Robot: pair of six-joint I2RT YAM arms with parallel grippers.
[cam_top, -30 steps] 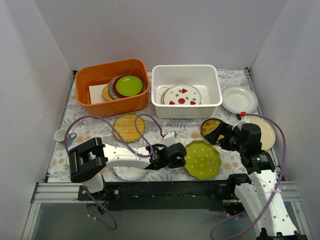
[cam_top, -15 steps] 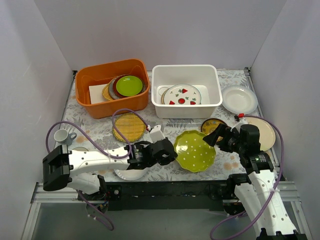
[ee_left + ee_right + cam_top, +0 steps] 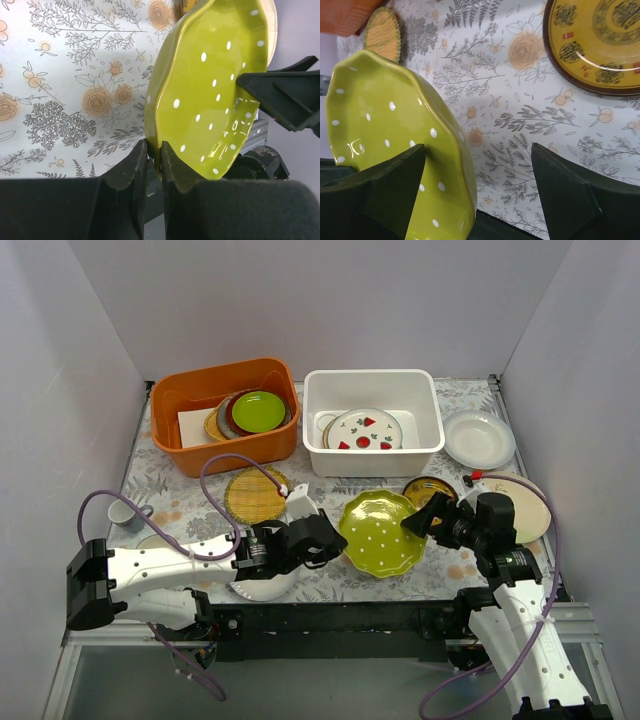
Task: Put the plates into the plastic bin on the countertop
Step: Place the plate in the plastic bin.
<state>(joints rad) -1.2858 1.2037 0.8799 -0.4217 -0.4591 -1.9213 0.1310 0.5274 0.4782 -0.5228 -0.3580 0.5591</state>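
My left gripper [image 3: 335, 540] [image 3: 154, 147] is shut on the near rim of the green white-dotted plate [image 3: 378, 532] [image 3: 210, 90], which hangs tilted above the countertop [image 3: 190, 495]. My right gripper [image 3: 425, 518] [image 3: 479, 150] is open, its fingers straddling that plate's [image 3: 395, 130] right edge, one over the plate's face. The white plastic bin [image 3: 372, 462] at the back holds a white plate with red motifs [image 3: 366, 430]. A woven yellow plate [image 3: 256, 494], a small dark-and-gold plate [image 3: 428, 486] [image 3: 600, 45], a cream plate [image 3: 532, 512] and a plain white plate [image 3: 478, 437] lie on the countertop.
An orange tub [image 3: 200, 455] at the back left holds green and maroon plates. A small white cup [image 3: 122, 512] stands at the left. Another white plate [image 3: 262, 586] lies partly under my left arm near the front edge. Grey walls close in both sides.
My left gripper has lifted the green dotted plate off the countertop, tilted it and carried it back and left. My right gripper has hardly moved and is at the plate's right edge.
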